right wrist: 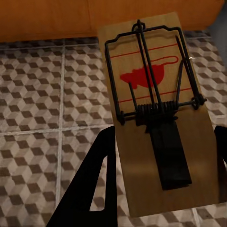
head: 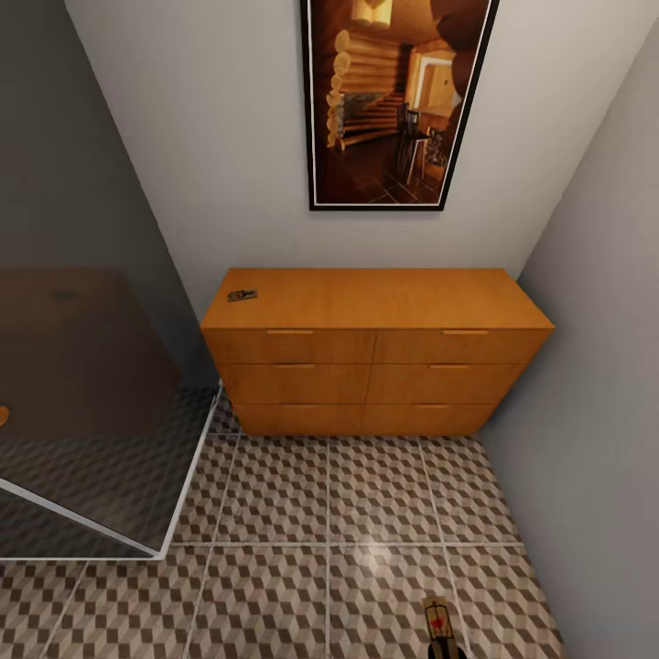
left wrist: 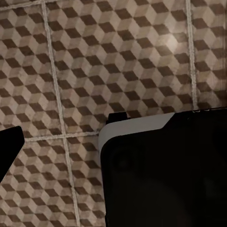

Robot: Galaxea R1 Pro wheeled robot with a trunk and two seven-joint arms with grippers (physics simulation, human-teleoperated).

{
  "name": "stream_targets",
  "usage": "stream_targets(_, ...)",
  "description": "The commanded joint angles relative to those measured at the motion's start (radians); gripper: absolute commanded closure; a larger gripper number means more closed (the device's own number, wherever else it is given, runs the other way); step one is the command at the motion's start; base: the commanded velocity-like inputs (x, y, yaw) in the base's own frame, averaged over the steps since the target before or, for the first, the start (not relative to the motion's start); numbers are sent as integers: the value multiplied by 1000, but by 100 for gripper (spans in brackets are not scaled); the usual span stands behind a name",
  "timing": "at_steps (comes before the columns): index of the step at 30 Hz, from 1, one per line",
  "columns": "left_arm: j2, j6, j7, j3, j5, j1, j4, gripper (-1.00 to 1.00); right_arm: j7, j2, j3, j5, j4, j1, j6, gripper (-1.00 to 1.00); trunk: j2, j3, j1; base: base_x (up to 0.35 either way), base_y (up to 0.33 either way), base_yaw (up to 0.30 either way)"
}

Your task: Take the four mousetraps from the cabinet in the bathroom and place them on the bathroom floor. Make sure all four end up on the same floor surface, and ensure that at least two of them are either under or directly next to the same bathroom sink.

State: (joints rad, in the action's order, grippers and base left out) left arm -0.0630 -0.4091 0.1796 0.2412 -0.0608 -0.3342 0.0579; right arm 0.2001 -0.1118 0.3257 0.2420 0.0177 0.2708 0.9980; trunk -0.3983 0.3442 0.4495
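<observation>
I see no legible writing; the trap board carries only a red mouse silhouette and red lines. The bathroom floor (head: 275, 513) spreads before the cabinet (head: 375, 352), all six drawers closed. One mousetrap (head: 243, 295) lies near the cabinet top's left end. My right gripper (right wrist: 163, 189) clamps a second mousetrap (right wrist: 156, 109), its near end cut off by the frame. I cannot tell the left jaws' state.

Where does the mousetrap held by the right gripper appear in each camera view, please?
Head view: held mousetrap at the bottom edge, right of centre.
Left wrist view: not in it.
Right wrist view: it lies between the fingers, centre-right.
Shared landmark: the cube-patterned bathroom floor.
</observation>
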Motion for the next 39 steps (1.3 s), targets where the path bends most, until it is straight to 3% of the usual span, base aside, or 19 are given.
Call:
stream_targets(1,-4,-6,4,7,-6,-2,-8,-100,2,1,9,0,-1,1,1,100,-2,2,1,0,0,0)
stream_targets(5,-10,35,5,5,-8,-2,-98,-100,2,2,8,-9,-1,1,-8,100,-2,2,1,0,0,0)
stream_targets(7,-14,116,5,6,-8,-2,-173,-100,2,3,8,-10,-1,1,-19,100,-2,2,1,0,0,0)
stream_targets(10,-16,324,4,6,-8,-2,-351,-100,2,3,9,-12,0,1,-32,100,-2,2,1,0,0,0)
stream_targets(12,-16,409,3,6,-8,-2,-429,-100,2,3,9,-13,0,1,-34,100,-2,2,1,0,0,0)
stream_targets(14,-15,554,2,6,-8,-2,-578,-100,2,4,9,-13,0,1,-36,100,-2,2,1,0,0,0)
stream_targets(20,-17,773,2,5,-8,-2,-854,-100,2,13,9,-13,1,1,-37,100,-2,2,1,0,0,0)
stream_targets(24,-18,987,1,5,-7,-2,-1081,-100,2,16,9,-13,1,1,-38,100,-2,2,1,0,0,0)
stream_targets(26,-18,1134,-1,4,-7,-2,-1240,-100,1,17,9,-13,1,1,-38,100,-2,2,1,0,0,0)
stream_targets(30,-19,1306,-1,4,-7,-6,-1434,-100,2,18,9,-13,1,1,-39,100,-2,2,1,0,0,0)
stream_targets(35,-30,1391,-1,4,-5,-17,-1565,-100,1,18,9,-13,1,1,-39,100,-2,2,1,0,0,0)
stream_targets(39,-59,1409,1,3,-3,-92,-1599,-100,1,18,9,-13,1,1,-39,100,-2,2,1,0,0,0)
